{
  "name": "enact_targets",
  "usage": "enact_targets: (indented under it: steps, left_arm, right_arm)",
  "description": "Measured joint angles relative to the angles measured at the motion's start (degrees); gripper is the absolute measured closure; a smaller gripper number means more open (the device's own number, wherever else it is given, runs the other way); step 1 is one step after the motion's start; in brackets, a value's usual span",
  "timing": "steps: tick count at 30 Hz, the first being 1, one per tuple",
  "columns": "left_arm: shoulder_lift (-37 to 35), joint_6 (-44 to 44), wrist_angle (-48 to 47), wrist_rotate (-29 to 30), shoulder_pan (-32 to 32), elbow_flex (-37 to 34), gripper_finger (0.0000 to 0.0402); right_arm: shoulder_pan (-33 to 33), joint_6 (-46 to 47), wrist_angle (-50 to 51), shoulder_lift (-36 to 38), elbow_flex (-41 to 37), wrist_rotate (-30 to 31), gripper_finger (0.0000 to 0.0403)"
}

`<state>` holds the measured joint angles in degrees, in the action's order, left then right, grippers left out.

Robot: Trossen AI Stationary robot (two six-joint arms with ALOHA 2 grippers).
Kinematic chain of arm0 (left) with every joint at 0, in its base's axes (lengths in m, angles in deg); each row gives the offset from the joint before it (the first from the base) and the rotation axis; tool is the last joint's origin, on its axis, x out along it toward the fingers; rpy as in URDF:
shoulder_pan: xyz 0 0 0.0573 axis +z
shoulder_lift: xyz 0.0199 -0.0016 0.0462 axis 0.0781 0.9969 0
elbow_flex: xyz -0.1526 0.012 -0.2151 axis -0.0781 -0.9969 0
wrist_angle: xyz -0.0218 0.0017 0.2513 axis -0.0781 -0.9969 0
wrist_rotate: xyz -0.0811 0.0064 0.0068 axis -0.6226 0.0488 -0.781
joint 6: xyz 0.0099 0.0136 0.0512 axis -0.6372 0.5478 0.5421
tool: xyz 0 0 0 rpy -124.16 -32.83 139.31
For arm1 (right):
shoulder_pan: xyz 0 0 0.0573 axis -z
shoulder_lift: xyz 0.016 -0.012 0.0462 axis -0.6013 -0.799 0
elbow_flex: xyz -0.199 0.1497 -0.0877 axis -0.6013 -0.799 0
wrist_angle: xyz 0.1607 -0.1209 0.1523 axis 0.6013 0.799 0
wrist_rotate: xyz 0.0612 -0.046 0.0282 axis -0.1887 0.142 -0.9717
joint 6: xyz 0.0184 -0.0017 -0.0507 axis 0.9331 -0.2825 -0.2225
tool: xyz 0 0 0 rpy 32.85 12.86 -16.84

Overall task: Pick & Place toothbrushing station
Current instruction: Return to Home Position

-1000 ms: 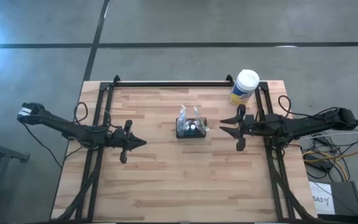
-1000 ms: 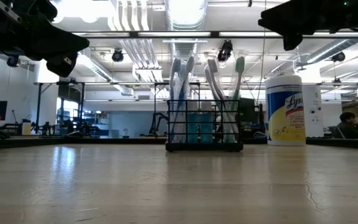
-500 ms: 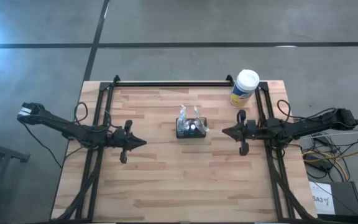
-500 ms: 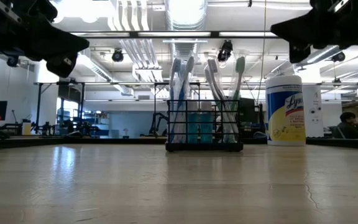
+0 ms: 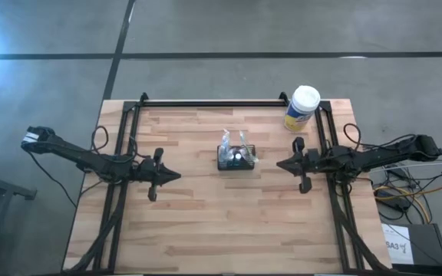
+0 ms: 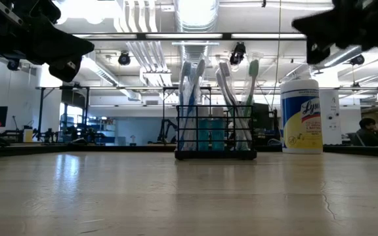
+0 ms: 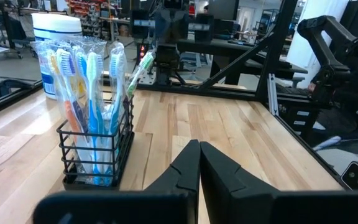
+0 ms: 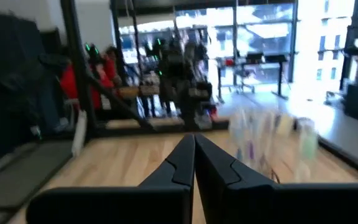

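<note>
- Left gripper (image 5: 175,175): dark fingers pinched together; it hangs over the left side of the wooden table (image 5: 206,222);
- Right gripper (image 5: 280,163): pinched together too; near the round white-capped canister (image 5: 302,107);
- Toothbrushing station (image 5: 235,159): boxy black wire; mid-table between both grippers, holding shiny wrapped toothbrushes (image 7: 92,81).

High view: far above the toothbrushing station (image 5: 235,158), facing straight down. Low view: level with its base, near, facing across. Wrist views: either side of it, facing inward; all four share it.
</note>
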<state>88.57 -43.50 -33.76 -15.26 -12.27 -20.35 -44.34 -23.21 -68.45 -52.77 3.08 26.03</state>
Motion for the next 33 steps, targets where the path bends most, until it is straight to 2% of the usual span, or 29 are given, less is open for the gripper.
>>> enact_targets:
  steps: [5,10,13,20,27,33]
  left_arm:
    - [0.0,0.0,0.0,0.0,0.0,0.0,0.0388]
    - [0.0,0.0,0.0,0.0,0.0,0.0,0.0390]
    - [0.0,0.0,0.0,0.0,0.0,0.0,0.0388]
    - [0.0,-0.1,0.0,0.0,0.0,0.0,0.0388]
    - [0.0,-0.2,0.0,0.0,0.0,0.0,0.0388]
    - [0.0,-0.2,-0.1,0.0,0.0,0.0,0.0388]
  right_arm:
    - [0.0,-0.3,3.6,0.0,5.3,-3.7,0.0394]
    - [0.0,-0.6,12.7,-0.1,10.5,-3.9,0.0394]
    - [0.0,-0.6,14.9,-0.1,11.6,-3.9,0.0394]
    - [0.0,0.0,14.8,-0.1,9.5,-3.9,0.0394]
    - [0.0,1.1,6.8,0.0,3.2,-3.9,0.0394]
    - [0.0,1.7,6.3,-0.1,2.1,-3.9,0.0394]
